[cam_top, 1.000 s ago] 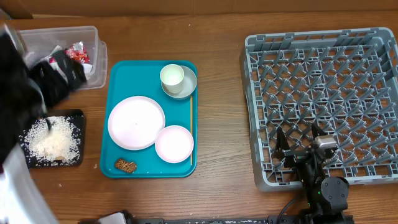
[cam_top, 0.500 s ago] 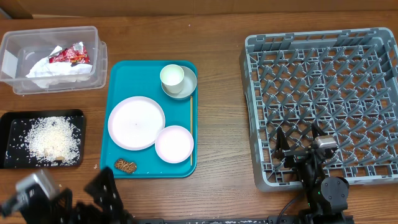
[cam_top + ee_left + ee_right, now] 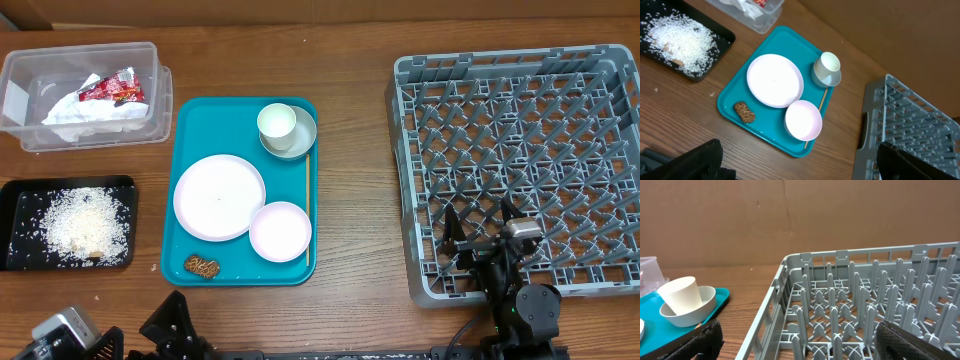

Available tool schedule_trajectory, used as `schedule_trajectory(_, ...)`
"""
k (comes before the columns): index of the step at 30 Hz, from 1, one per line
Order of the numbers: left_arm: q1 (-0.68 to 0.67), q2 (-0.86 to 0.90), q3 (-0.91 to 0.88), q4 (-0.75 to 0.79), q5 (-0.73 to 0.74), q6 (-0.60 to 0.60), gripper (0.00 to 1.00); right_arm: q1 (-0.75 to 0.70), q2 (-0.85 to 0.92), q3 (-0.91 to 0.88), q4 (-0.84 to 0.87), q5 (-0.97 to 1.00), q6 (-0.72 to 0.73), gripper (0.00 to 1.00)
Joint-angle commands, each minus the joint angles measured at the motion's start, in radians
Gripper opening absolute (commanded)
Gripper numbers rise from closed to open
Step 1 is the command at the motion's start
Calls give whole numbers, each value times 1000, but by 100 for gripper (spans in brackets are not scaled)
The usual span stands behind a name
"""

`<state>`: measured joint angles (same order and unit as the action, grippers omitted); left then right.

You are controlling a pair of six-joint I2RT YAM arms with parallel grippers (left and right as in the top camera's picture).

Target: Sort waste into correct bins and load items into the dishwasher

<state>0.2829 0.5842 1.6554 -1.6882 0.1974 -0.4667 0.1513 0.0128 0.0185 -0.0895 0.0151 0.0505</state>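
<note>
Teal tray (image 3: 195, 130) on the bench (image 3: 350, 60) carries the food scrap (image 3: 202, 266) at its near-left corner, ahead of the left gripper (image 3: 800, 162), the nearer arm. Both grippers are apart and empty. The right gripper (image 3: 797, 337) hovers over the dish rack (image 3: 520, 62).

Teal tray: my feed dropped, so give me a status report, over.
Left gripper, right gripper open, empty. Tray holds large plate, small bowl, cup in bowl, chopstick, food scrap. Dish rack empty. Nothing over the tray.
</note>
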Motion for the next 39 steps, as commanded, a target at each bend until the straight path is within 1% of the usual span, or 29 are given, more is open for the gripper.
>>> schedule_trajectory(1, -4, -10, -12, -1, -22, 43, 100, -1, -10, -11, 8, 7, -5, 100)
schedule_trajectory(4, -3, -11, -42, 12, -21, 93, 100, -1, -10, -11, 8, 7, -5, 100)
schedule_trajectory(5, -10, -12, -60, 23, -21, 94, 100, -1, -10, -11, 8, 7, -5, 100)
schedule_trajectory(7, -35, -13, -119, 78, -16, 96, 100, -1, -10, -11, 8, 7, -5, 100)
schedule_trajectory(10, -77, -34, -238, 200, 0, 175, 100, -1, -10, -11, 8, 7, -6, 100)
schedule_trajectory(11, -97, -57, -310, 275, 24, 228, 100, -1, -10, -11, 8, 7, -5, 100)
schedule_trajectory(13, -128, -100, -425, 404, 64, 282, 100, -1, -10, -11, 8, 7, -5, 100)
schedule_trajectory(15, -168, -169, -575, 583, 97, 307, 100, -1, -10, -11, 8, 7, -5, 100)
schedule_trajectory(17, -208, -235, -711, 749, 98, 307, 100, -1, -10, -11, 8, 7, -5, 100)
schedule_trajectory(19, -254, -313, -864, 935, 79, 307, 100, -1, -10, -11, 8, 6, -5, 100)
schedule_trajectory(21, -288, -383, -1002, 1080, 31, 307, 100, -1, -10, -11, 8, 7, -5, 100)
schedule_trajectory(26, -296, -460, -1214, 1230, -73, 306, 100, -1, -10, -11, 8, 7, -5, 100)
schedule_trajectory(30, -296, -512, -1375, 1392, -176, 306, 100, -1, -10, -11, 8, 7, -5, 100)
schedule_trajectory(36, -296, -582, -1509, 1527, -239, 307, 100, -1, -10, -11, 8, 7, -5, 100)
schedule_trajectory(39, -296, -581, -1562, 1624, -249, 306, 100, -1, -10, -11, 8, 7, -5, 100)
